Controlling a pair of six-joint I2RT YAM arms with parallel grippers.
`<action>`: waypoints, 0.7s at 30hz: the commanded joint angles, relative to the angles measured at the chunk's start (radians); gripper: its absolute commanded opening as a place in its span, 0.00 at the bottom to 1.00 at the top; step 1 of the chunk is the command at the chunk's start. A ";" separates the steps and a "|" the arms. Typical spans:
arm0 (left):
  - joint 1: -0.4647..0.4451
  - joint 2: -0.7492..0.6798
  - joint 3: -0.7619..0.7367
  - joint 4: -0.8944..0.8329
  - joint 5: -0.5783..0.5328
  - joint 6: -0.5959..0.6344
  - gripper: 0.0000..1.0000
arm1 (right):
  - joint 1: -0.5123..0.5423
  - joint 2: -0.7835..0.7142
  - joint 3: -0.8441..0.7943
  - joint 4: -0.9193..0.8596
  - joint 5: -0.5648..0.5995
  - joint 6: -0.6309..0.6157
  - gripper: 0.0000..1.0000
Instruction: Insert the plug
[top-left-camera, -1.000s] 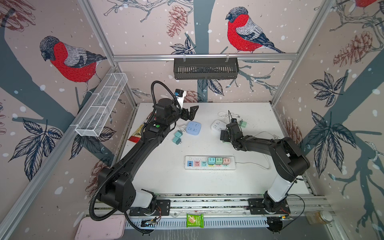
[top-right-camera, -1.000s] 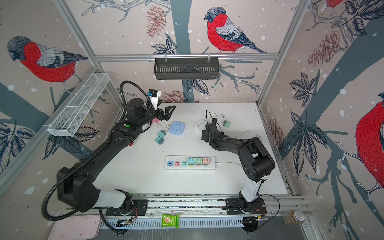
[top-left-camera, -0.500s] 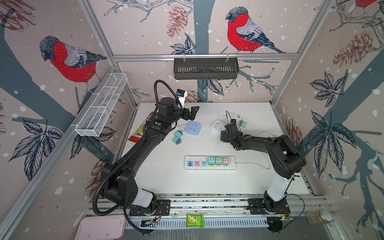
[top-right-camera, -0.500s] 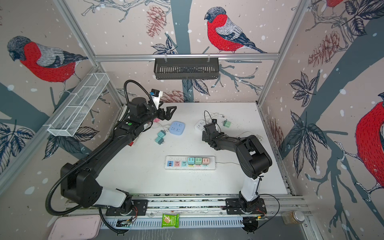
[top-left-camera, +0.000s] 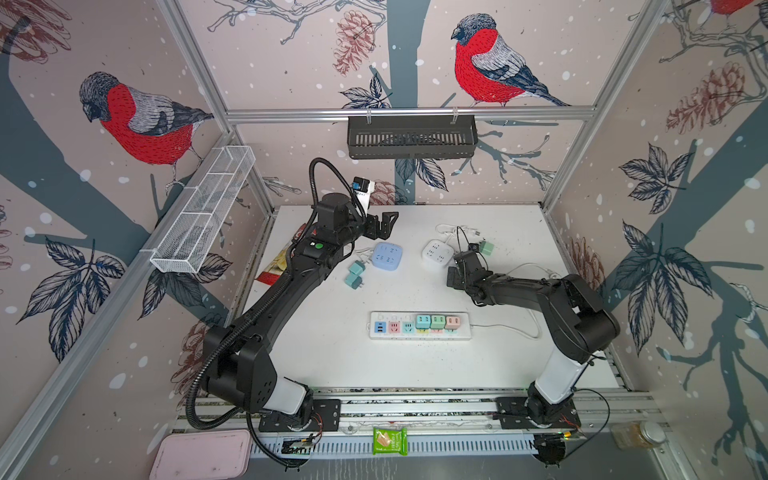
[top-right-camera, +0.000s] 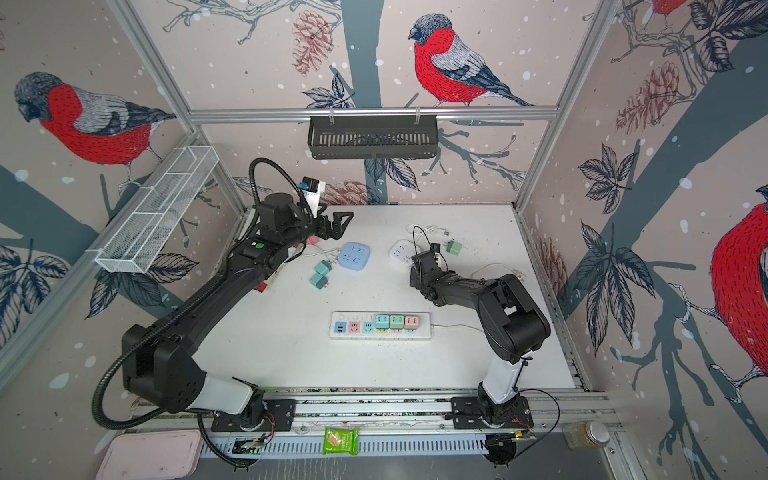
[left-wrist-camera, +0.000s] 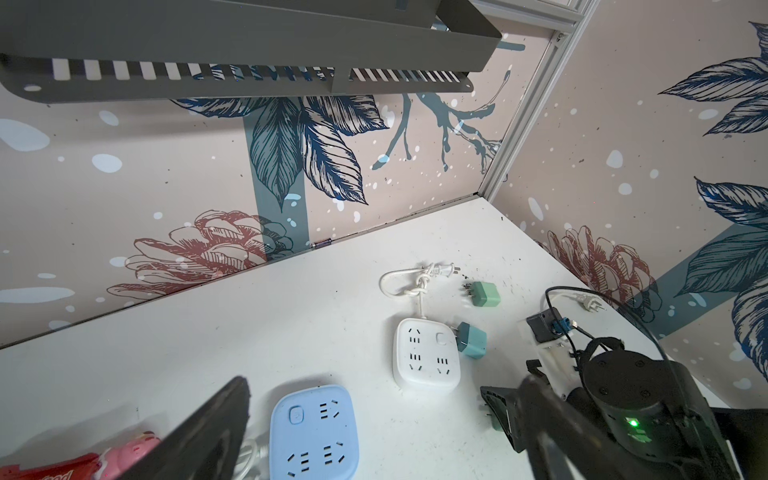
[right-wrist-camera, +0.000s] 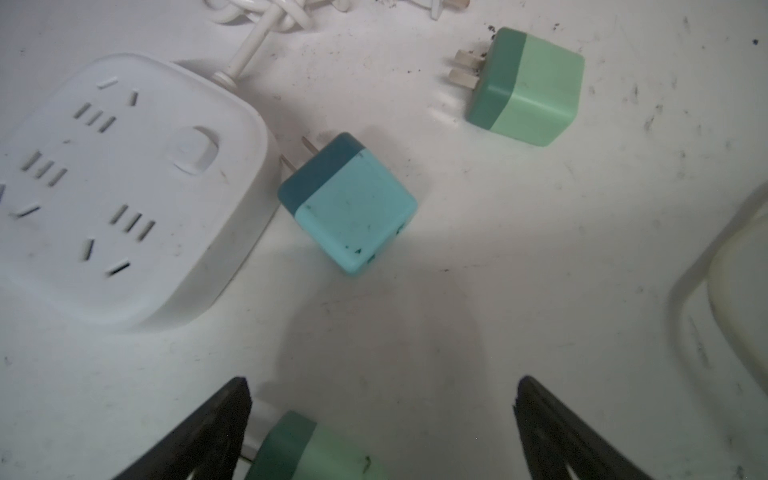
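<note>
On the white surface (right-wrist-camera: 498, 270), near the white socket cube (right-wrist-camera: 124, 187), a two-tone green plug cube (right-wrist-camera: 307, 451) lies on its side between the spread fingers of the right hand (right-wrist-camera: 382, 380), ungripped. It looks light, rigid and smooth-sided (slippery plastic, likely); best pinched across two opposite flat faces of the body, prongs left free. The left hand (top-left-camera: 383, 224), also spread, hovers empty near the blue socket cube (top-left-camera: 387, 256).

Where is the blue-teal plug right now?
In the right wrist view the blue-teal plug lies on the table, slightly left of centre, prongs at the white socket block's side, just ahead of the open right gripper.
</note>
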 joint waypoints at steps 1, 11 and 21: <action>0.001 -0.021 0.003 0.001 0.006 -0.012 0.99 | 0.006 -0.034 -0.020 0.024 0.011 0.037 1.00; 0.001 -0.033 0.007 -0.002 0.013 -0.018 0.99 | 0.008 -0.153 -0.160 0.047 0.026 0.068 1.00; 0.001 -0.051 -0.003 0.013 0.024 -0.036 0.99 | 0.041 -0.286 -0.260 0.028 -0.052 0.097 1.00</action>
